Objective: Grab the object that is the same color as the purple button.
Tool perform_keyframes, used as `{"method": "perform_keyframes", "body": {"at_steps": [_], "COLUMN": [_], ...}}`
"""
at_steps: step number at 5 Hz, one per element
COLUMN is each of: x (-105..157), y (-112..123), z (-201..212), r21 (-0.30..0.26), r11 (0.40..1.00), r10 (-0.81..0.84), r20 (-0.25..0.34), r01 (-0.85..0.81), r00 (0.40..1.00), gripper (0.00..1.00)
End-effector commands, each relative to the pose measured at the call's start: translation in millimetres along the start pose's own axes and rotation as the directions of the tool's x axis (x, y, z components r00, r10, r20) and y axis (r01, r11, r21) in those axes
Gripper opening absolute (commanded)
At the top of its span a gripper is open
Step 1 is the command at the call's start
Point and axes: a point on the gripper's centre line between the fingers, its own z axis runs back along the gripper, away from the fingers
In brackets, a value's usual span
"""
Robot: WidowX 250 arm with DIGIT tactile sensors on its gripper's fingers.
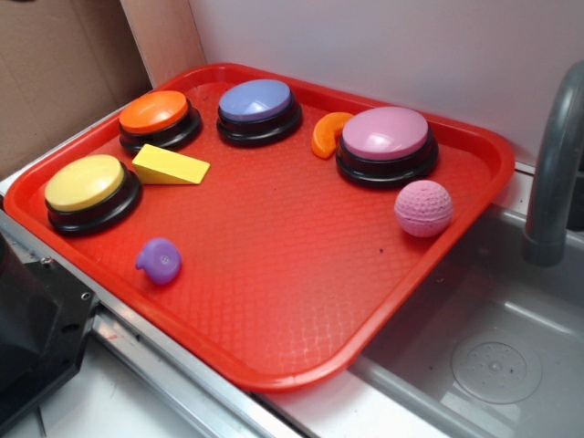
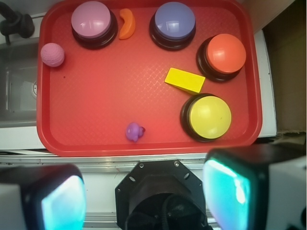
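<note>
in the wrist view we see our gripper [image 2: 144,196] from above, its two fingers [image 2: 60,199] spread wide at the lower left and lower right corners, nothing between them. the pads glow pale cyan. our black base sits below, between the fingers.

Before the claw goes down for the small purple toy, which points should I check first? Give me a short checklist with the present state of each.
1. Target found: purple toy lies on the red tray, near the front edge. Ok.
2. Colour match: purple button sits at the far side; the toy is a similar purple. Ok.
3. Space around the toy: nothing touches it; the yellow button and yellow wedge are apart from it. Ok.
4. Claw open: the two fingers stand wide apart, nothing between them. Ok.
5. Claw above the toy: it is short of the tray, not over the toy. Not ok.
6. Toy will stay still when touched: cannot tell.
</note>
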Motion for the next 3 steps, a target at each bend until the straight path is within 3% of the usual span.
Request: {"method": "perform_keyframes", "body": {"at_steps": [1,3], "x": [0.0,19.7], "y": [0.0,-7.3], "z": [0.0,-54.8], "r21": [0.000,-0.014], "r11": [1.000,0.993], "r10": [0.000,0.114], "r20": [0.000,0.005], "r01": [0.000,-0.114], "r00": [1.000,0.993], "gripper": [1.00,1.00]}}
